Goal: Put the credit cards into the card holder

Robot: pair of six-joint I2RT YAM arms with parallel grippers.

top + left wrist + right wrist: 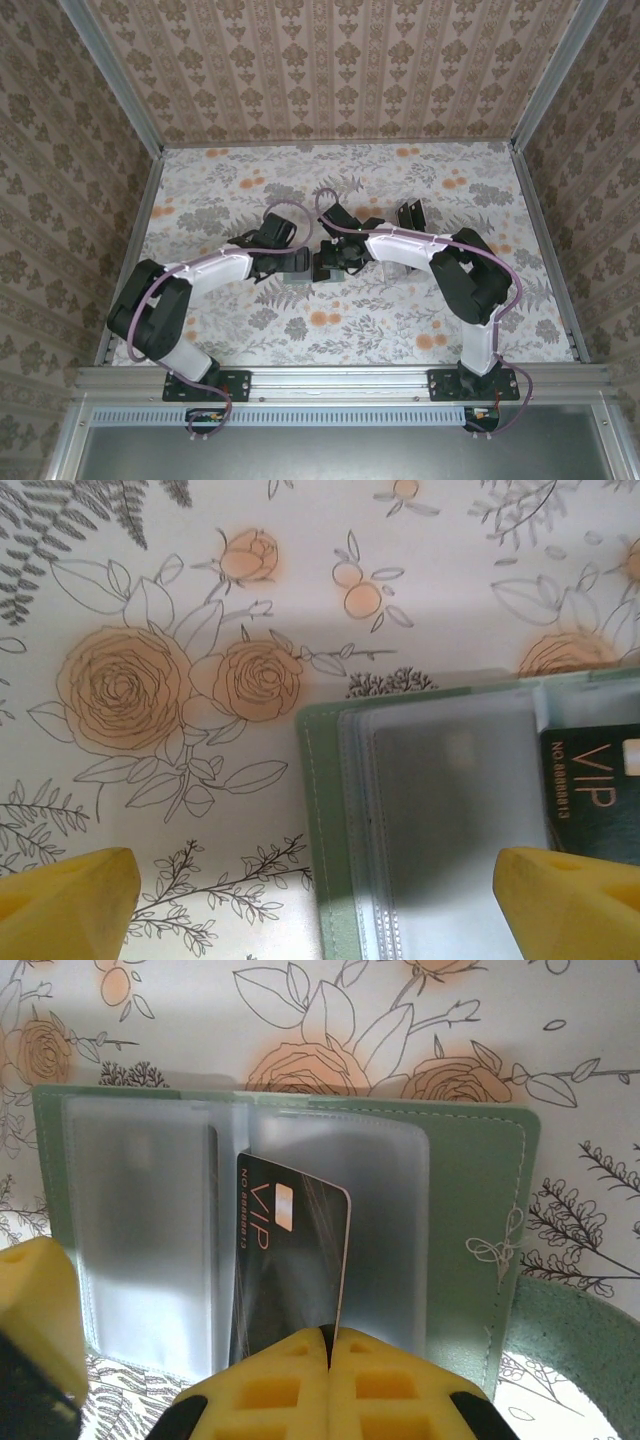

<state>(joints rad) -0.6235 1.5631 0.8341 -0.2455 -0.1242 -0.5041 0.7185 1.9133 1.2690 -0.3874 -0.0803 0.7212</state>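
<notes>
sage-green card holder open, clear sleeves; right claw pinches black vip card, left claw spread

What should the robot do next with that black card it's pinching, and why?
Probably slide the card into a clear sleeve: the right gripper pinches it slanted over the open card holder, seemingly not yet tucked in.

three cards, one card holder
</notes>
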